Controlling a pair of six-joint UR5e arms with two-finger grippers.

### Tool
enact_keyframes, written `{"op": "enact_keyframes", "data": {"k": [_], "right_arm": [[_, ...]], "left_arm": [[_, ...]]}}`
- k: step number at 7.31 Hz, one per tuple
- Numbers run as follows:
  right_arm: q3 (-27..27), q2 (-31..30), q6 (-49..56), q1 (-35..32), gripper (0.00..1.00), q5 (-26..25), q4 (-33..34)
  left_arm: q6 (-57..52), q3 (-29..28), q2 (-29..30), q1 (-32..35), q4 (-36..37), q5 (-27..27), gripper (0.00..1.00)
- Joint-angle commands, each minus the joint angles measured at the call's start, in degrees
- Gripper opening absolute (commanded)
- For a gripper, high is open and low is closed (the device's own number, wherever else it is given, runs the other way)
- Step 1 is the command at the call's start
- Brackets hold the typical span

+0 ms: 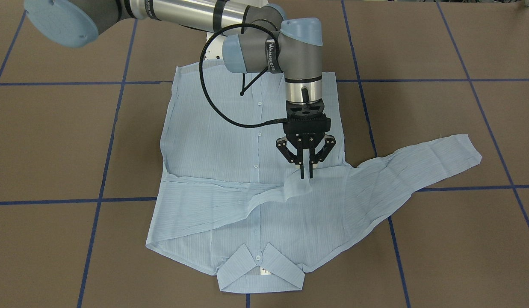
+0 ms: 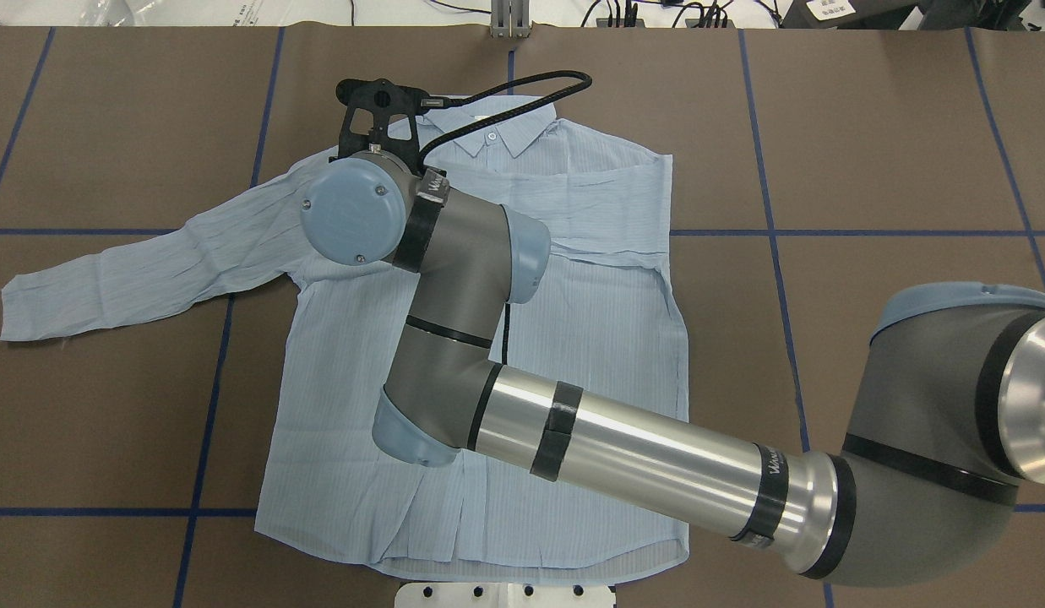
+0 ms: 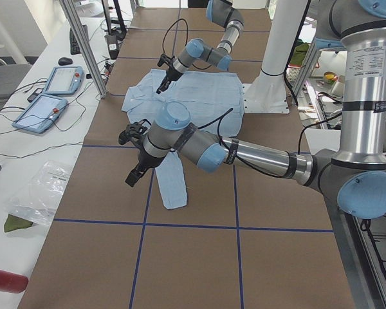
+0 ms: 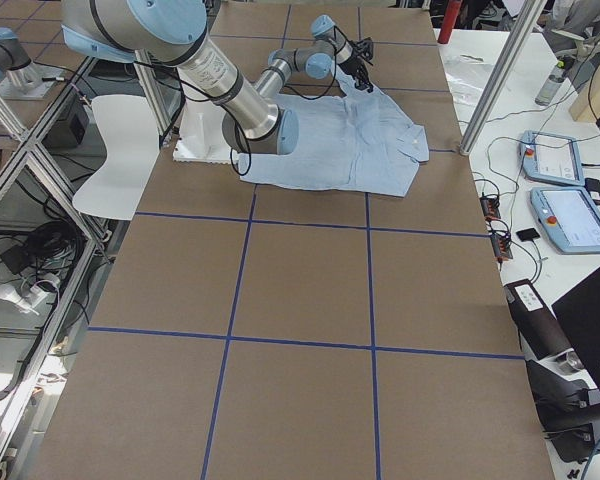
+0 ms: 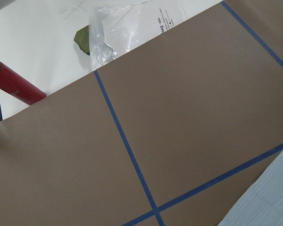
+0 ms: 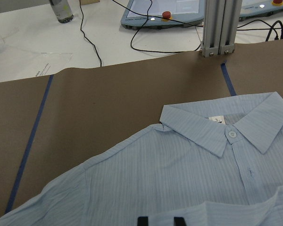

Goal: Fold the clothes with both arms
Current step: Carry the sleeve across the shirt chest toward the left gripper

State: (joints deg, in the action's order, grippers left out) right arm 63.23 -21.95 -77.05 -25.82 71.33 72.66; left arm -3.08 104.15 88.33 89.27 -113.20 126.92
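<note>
The light blue striped shirt (image 1: 230,141) lies flat and buttoned on the brown table, collar (image 1: 260,273) toward the operators' side. One sleeve (image 1: 213,205) is folded across the chest. The other sleeve (image 1: 418,167) stretches out sideways. My right gripper (image 1: 307,176) slants down over the chest, fingers nearly together, pinching the raised end of the folded sleeve. Its fingertips (image 6: 142,220) show at the bottom of the right wrist view, above the shirt (image 6: 179,165). My left gripper (image 3: 134,175) hovers past the end of the outstretched sleeve (image 3: 174,183); I cannot tell whether it is open or shut.
Blue tape lines (image 1: 114,128) grid the brown table. Beyond the table's edge lie a red cylinder (image 5: 14,87), a plastic bag (image 5: 118,28) and teach pendants (image 3: 48,96). An aluminium post (image 6: 217,28) stands past the collar. The white pedestal (image 3: 270,96) sits behind the shirt hem.
</note>
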Motion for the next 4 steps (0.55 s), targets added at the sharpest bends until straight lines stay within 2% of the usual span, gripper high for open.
{"op": "enact_keyframes", "data": {"k": [1,2,4], "right_arm": [[-3.5,3.7,-0.6,-0.3,0.99,2.1,1.0],[-3.5,6.0,-0.6,-1.2,0.99,4.3,7.3],[-3.2,6.7,0.0,-4.4,1.0,10.8,9.3]], "left_arm": [[0.1,-0.2,0.0,-0.1,0.1,0.0,1.0],[0.0,-0.8,0.0,-0.1,0.0,0.1,1.0],[0.1,-0.5,0.3,-0.2,-0.4,0.1,1.0]]}}
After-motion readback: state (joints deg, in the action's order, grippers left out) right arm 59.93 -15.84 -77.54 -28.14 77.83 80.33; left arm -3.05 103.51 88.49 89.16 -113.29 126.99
